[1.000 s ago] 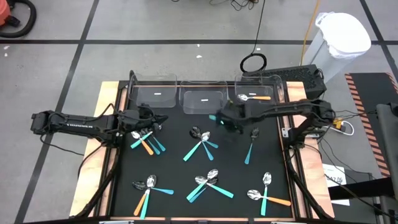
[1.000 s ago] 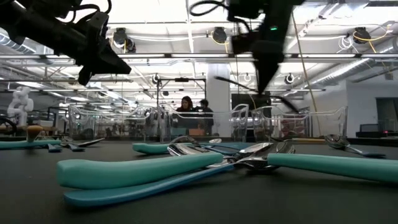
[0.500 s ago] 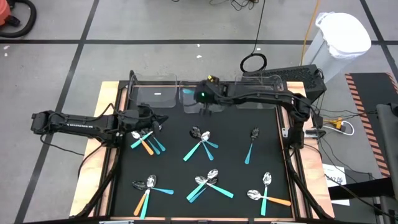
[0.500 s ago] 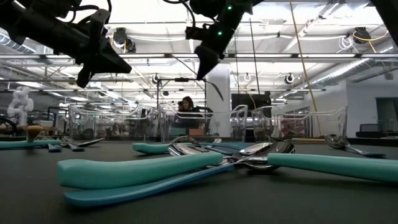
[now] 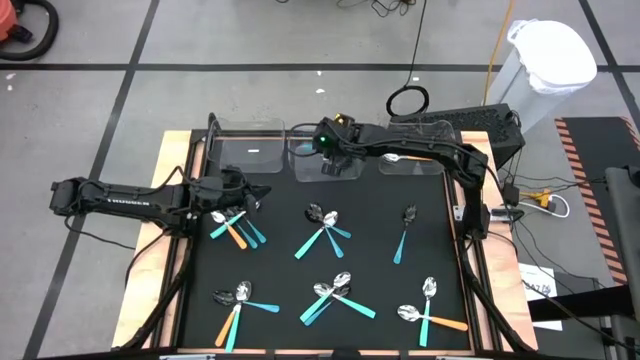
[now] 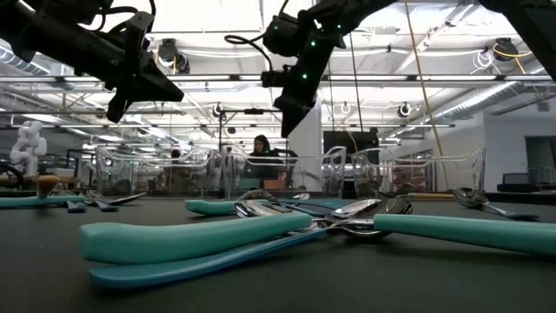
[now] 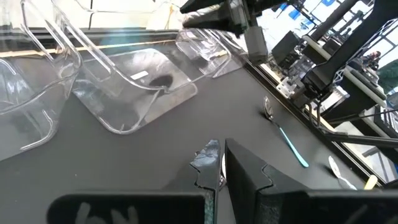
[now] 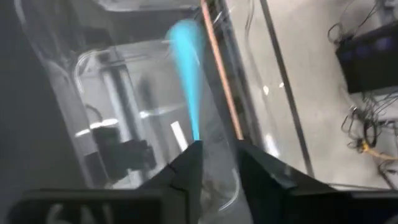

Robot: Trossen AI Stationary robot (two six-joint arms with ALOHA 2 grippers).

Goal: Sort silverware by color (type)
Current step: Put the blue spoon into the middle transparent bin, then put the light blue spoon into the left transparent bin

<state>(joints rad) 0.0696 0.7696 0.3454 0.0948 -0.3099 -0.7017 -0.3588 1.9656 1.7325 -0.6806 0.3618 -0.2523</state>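
Observation:
Spoons with metal heads and teal, light-blue or orange handles lie in small heaps on the black mat: one heap below my left gripper, others, and a single teal spoon. My right gripper hangs over the middle clear bin at the far edge, open, letting go of a light-blue handle. My left gripper hovers shut above the left heap, raised off the mat. My right gripper has its two fingers apart, and the light-blue handle is falling from them. The handle sticks out past the fingertips over the clear bin. The utensil's head is hidden by the gripper.
Three clear bins stand in a row along the far edge: the left one, the middle one, and the right one, which holds an orange-handled spoon. A raised frame borders the mat. People stand in the room behind the table.
My right gripper has swung from above the mat's right centre toward the far edge and to the left, carrying the light-blue utensil, and now hangs over the middle bin.

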